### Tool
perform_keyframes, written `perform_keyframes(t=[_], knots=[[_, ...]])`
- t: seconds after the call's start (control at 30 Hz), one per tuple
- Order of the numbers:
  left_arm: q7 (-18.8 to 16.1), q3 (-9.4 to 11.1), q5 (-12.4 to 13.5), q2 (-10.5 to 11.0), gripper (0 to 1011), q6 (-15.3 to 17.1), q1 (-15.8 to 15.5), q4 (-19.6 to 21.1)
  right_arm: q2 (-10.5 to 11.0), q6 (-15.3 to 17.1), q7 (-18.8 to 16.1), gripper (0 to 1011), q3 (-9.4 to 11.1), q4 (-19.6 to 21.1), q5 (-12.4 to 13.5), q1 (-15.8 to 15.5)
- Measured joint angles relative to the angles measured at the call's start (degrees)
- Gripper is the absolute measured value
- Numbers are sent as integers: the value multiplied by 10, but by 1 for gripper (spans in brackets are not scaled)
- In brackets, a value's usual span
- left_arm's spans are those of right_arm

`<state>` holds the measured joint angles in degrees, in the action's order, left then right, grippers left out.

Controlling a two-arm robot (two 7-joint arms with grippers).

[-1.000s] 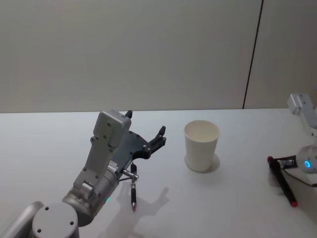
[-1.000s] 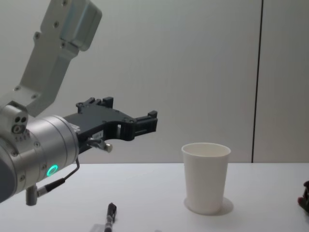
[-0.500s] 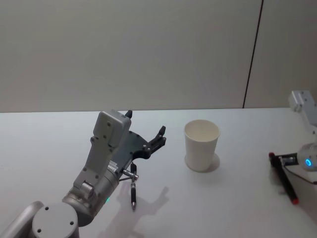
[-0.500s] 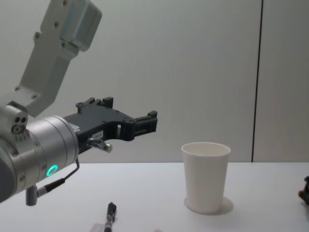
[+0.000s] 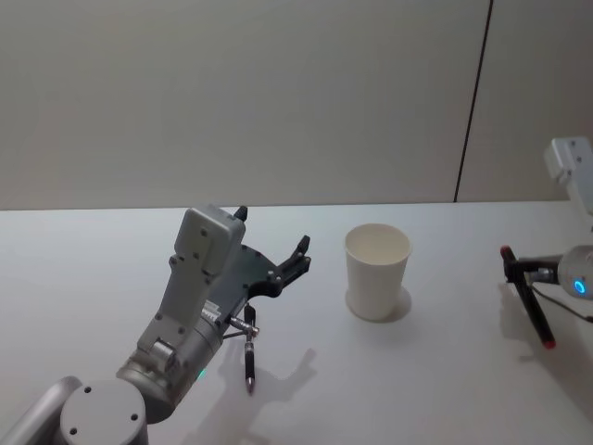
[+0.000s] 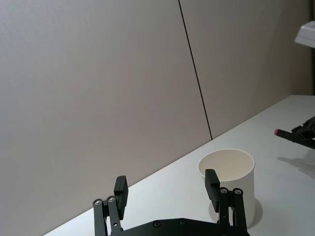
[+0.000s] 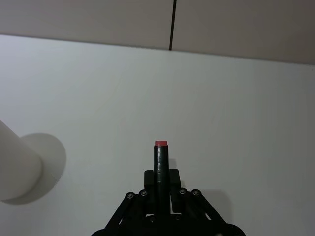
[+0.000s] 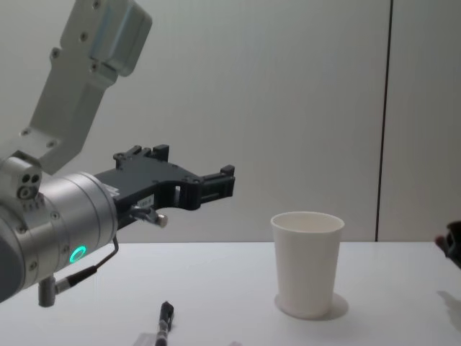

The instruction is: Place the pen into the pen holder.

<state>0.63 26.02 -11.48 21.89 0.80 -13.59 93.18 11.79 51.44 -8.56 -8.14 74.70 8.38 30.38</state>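
Observation:
The pen holder is a plain white paper cup standing upright at mid-table, also seen in the chest view. My right gripper is at the far right, shut on a black pen with red ends, which hangs slanted above the table. The right wrist view shows that pen clamped between the fingers of the right gripper. My left gripper hovers open left of the cup, with nothing between its fingers. A second dark pen lies on the table beneath the left arm.
The white table runs back to a plain wall with a dark vertical seam. The cup's edge shows at the side of the right wrist view. Open tabletop lies between the cup and my right gripper.
My right gripper has risen with the pen, lifting it off the table. The left arm, the cup and the pen on the table have not moved.

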Motion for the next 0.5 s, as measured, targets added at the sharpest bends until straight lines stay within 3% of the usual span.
perform_keyframes(t=[0.5], knots=[[0, 0, 0, 0, 1003, 0, 0, 0, 4, -100, -13, 168, -7, 64, -24, -28]])
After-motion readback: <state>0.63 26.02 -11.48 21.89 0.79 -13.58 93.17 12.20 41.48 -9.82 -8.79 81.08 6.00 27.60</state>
